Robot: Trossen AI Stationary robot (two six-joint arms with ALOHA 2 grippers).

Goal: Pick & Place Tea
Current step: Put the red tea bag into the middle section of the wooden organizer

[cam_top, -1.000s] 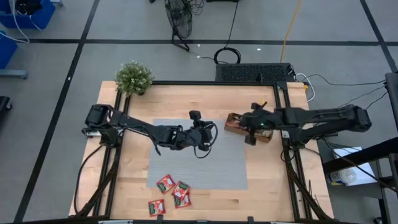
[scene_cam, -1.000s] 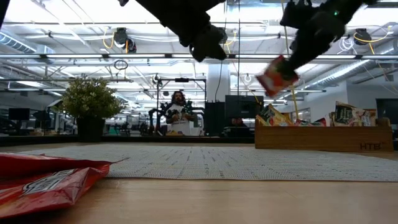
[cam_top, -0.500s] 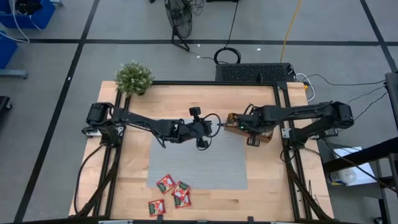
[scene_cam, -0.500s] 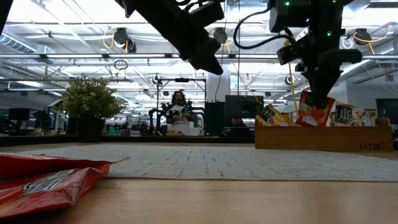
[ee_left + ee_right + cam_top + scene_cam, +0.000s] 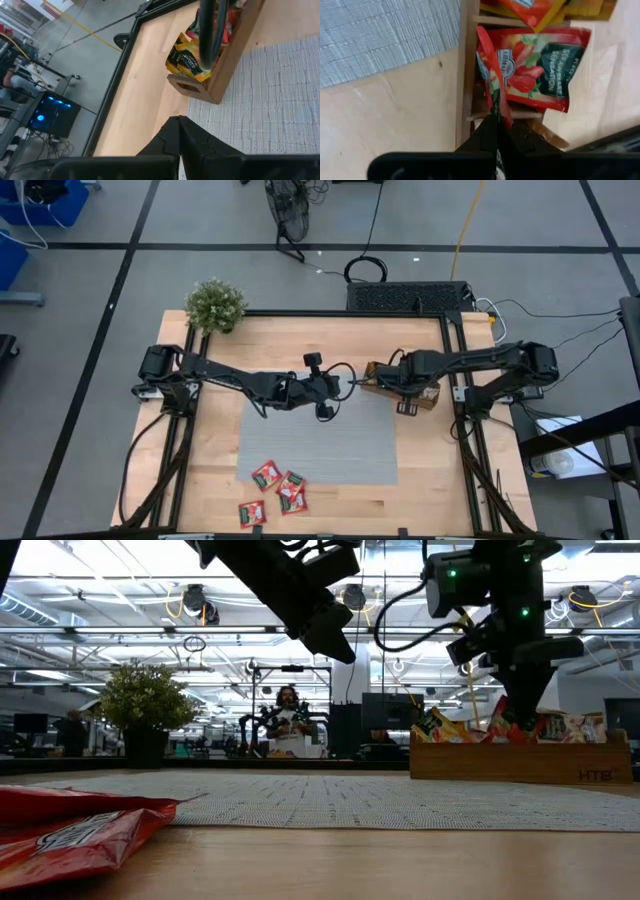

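Right gripper (image 5: 495, 122) down at the wooden tray (image 5: 400, 385), jaws pinched on the edge of a red sachet (image 5: 492, 85) standing in a compartment there, a second red sachet (image 5: 537, 67) lying flat against it. Left gripper (image 5: 179, 131) empty, fingers closed, hovering above the grey mat (image 5: 318, 430) just beside the tray. More red sachets (image 5: 275, 490) well away from the tray, past the mat's near edge. Likely trouble: thin edge grip slipping, or the held sachet catching on the neighbouring one.
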